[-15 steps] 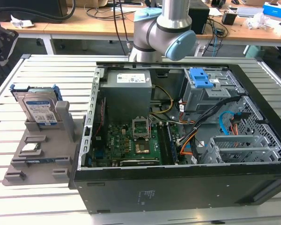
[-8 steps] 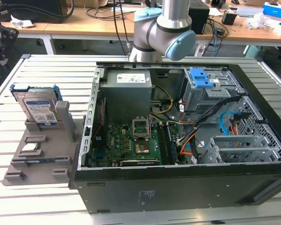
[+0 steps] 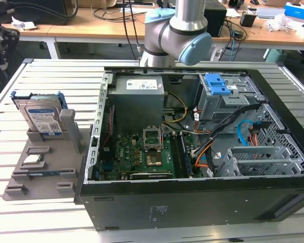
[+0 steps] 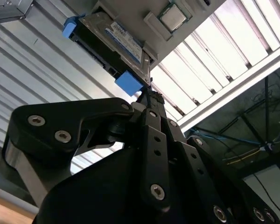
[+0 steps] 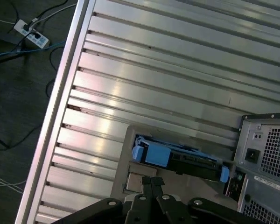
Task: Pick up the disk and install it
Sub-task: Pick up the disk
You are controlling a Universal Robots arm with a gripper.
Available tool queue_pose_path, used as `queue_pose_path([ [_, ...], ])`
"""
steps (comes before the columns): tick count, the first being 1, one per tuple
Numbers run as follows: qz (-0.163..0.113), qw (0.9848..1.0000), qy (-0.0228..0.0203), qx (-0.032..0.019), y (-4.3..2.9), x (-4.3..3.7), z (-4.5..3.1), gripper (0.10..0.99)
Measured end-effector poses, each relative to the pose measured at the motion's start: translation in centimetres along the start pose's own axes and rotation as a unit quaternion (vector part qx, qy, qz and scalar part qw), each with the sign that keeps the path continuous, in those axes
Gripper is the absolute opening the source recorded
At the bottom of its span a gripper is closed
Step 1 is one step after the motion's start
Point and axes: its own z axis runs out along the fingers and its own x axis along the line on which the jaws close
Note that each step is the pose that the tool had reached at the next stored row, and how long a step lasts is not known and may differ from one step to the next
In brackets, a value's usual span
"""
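Silver metal under a white-and-blue label, the disk (image 3: 43, 117) stands on edge in a grey holder (image 3: 71, 129) on the slatted table (image 3: 35, 76), at the exterior view's left of the open computer case (image 3: 192, 207). Judged rigid, fairly heavy and shock-sensitive. Grip across the blue bracket frame (image 5: 151, 154), not the label face. In the second wrist view the gripper (image 4: 147, 99) points toward the disk but stays apart from it, fingers pressed together and holding nothing.

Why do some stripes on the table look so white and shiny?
That's light bouncing off the metal: in the second wrist view the table near the disk washes out to white; in the first wrist view it has softer bright patches; in the exterior view it looks whitest at the left and front.
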Motion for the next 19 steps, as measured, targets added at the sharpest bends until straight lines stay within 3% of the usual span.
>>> queue_pose_path([
  [5,-0.044,0.999,0.002,-0.001,0.0,0.0,0.0,0.106],
  [10,-0.085,0.9963,0.0038,-0.002,0.0,0.0,0.0,0.106],
  [19,-0.16,0.9871,0.0072,-0.0037,0.0,0.0,0.0,0.106],
])
